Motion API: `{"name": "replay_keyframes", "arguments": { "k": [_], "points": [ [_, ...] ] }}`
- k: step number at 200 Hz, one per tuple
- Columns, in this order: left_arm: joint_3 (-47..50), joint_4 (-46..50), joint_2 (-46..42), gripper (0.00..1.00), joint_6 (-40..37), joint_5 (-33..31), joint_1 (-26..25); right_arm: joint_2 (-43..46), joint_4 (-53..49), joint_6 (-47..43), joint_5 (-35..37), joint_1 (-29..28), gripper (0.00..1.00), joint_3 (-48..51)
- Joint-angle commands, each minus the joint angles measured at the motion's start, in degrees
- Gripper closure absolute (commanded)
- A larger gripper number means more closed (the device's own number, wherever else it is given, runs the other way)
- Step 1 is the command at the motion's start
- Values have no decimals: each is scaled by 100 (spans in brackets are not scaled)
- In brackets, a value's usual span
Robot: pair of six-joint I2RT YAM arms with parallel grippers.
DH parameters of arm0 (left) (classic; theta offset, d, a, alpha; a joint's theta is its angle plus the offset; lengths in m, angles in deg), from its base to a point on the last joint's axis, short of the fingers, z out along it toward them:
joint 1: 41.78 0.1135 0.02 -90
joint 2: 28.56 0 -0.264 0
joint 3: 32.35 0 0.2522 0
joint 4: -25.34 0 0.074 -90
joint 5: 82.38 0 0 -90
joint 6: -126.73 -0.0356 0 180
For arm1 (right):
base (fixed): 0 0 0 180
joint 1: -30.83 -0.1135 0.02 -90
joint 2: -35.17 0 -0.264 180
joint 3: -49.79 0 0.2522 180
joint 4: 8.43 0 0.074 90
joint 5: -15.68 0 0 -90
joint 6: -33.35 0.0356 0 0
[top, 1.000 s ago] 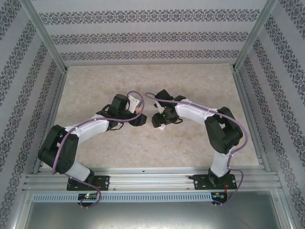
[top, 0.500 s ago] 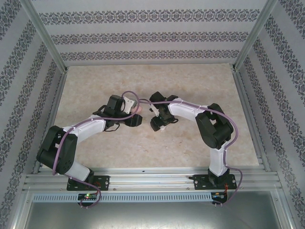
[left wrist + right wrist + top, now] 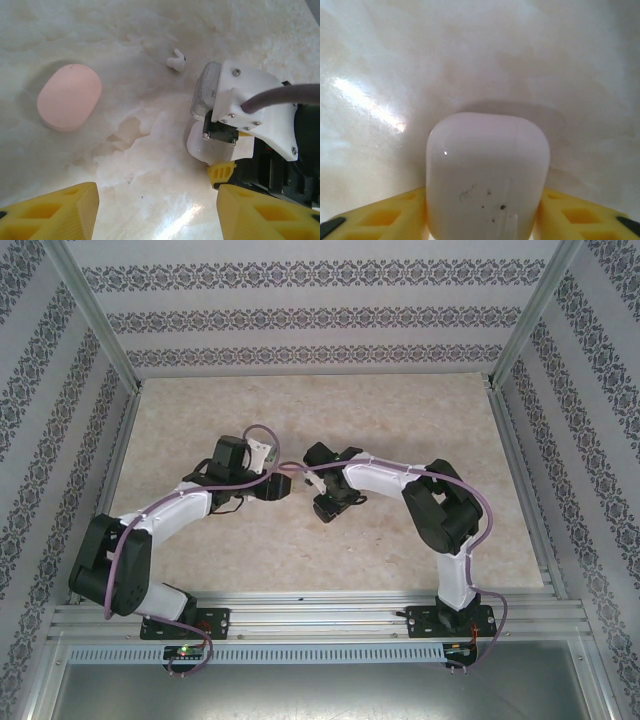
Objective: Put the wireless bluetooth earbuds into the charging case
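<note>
Fig.: Worktop (image 3: 400,430), pale marble, boxed by patterned walls (image 3: 300,315) on three sides, w/ a metal rail (image 3: 320,618) along the near edge. L arm (image 3: 170,515) and R arm (image 3: 400,480) meet nose to nose at ctr. R jaws grip the white case (image 3: 487,175), one yellow finger against each flank, the case resting on the worktop. It looks shut, though no lid seam can be made out. L jaws stand wide open w/ nothing between them, over bare worktop. Pink case (image 3: 69,96) lies flat and shut, well apart from the R wrist. One whitish earbud (image 3: 175,59) lies loose on the worktop near that wrist, outside either case. Step in hand (judged): steadying the white case so a bud can go in. Done well, the grip sits low on the body, leaves the lid end free and stays light enough not to squirt the smooth shell out, while the L jaws fetch the bud by its stem. Room: walls and rail are well apart from the work. The tight spot is betw. the two wrists, so the L approach is best made from the open far side.
</note>
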Motion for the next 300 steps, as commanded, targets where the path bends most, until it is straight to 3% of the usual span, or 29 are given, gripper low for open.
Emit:
{"name": "replay_keyframes", "arguments": {
  "k": [1, 31, 77, 133, 170, 213, 300],
  "points": [
    [103, 283, -277, 41, 176, 293, 167, 254, 32, -55, 259, -131, 55, 227],
    [-2, 659, -571, 41, 55, 652, 335, 841, 277, -214, 496, -384, 60, 419],
    [-452, 1458, -923, 43, -280, 1762, 406, 2172, 968, -598, 772, -1011, 64, 750],
    [-632, 1545, -1294, 43, -78, 3062, 376, 3030, 1559, -852, 813, -1414, 66, 1083],
    [-698, 1657, -1363, 43, -52, 3358, 211, 3104, 1623, -835, 1055, -1647, 66, 1143],
    [-726, 1826, -1253, 43, -192, 2983, 61, 3158, 1569, -825, 1352, -1938, 66, 1073],
    [-713, 1719, -1072, 46, -116, 3201, -34, 3443, 1844, -563, 1179, -1948, 67, 1205]
  ]
}}
